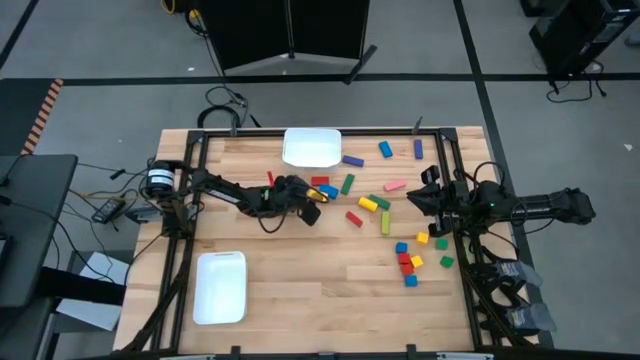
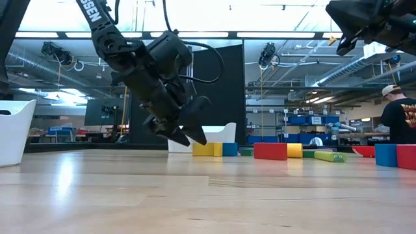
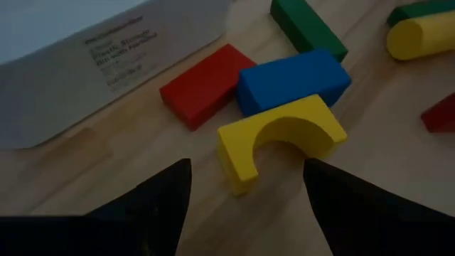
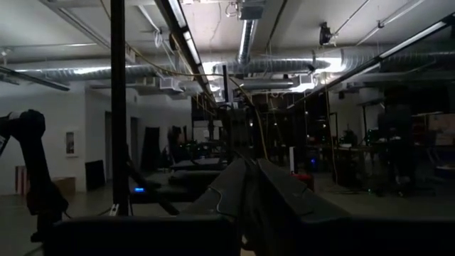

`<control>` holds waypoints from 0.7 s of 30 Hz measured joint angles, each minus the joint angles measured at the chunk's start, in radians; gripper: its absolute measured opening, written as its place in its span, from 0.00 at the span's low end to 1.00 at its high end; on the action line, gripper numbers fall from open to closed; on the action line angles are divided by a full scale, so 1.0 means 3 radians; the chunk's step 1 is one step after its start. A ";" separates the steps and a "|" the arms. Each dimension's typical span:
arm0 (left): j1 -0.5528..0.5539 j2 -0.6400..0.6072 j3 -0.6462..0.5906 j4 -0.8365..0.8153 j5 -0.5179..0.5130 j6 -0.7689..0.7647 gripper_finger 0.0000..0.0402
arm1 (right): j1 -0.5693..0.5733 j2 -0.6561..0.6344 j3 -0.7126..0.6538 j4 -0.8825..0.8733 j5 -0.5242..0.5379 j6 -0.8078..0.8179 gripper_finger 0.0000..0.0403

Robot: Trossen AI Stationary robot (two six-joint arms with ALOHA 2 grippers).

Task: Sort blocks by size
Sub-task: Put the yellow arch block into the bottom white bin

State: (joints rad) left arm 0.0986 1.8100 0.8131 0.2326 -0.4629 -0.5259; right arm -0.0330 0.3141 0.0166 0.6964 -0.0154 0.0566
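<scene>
Left gripper hangs with its fingers spread just short of a yellow arch block, centre of the wrist frame — nothing pinched. Touching it behind are a blue bar and a red bar, beside the white tray. Rigid, light, probably smooth wood — best taken across its flat sides, not the hollow. Right gripper, pressed together, waits mid-right in the overhead frame.

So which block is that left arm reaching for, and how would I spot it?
Start at the white tray at the table's far edge. Just in front of it, the left tool hangs open over a tight cluster of three blocks. The yellow arch lies nearest the tool, against a blue block with a red block beside it; it alone has a half-round notch cut out.
</scene>
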 joint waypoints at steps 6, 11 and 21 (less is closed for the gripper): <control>0.0041 0.0230 0.0000 0.0242 -0.0017 0.0003 0.68 | 0.0000 0.0000 0.0000 0.0028 0.0000 0.0000 0.12; 0.0042 0.0365 0.0001 0.0459 -0.0116 0.0004 0.61 | 0.0000 0.0000 0.0000 0.0034 0.0000 0.0001 0.12; 0.0040 0.0372 0.0001 0.0464 -0.0205 0.0083 0.12 | 0.0000 0.0000 0.0000 0.0032 0.0000 0.0013 0.12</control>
State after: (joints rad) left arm 0.1105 1.9217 0.8135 0.3717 -0.5244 -0.5011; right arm -0.0330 0.3141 0.0166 0.7059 -0.0154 0.0605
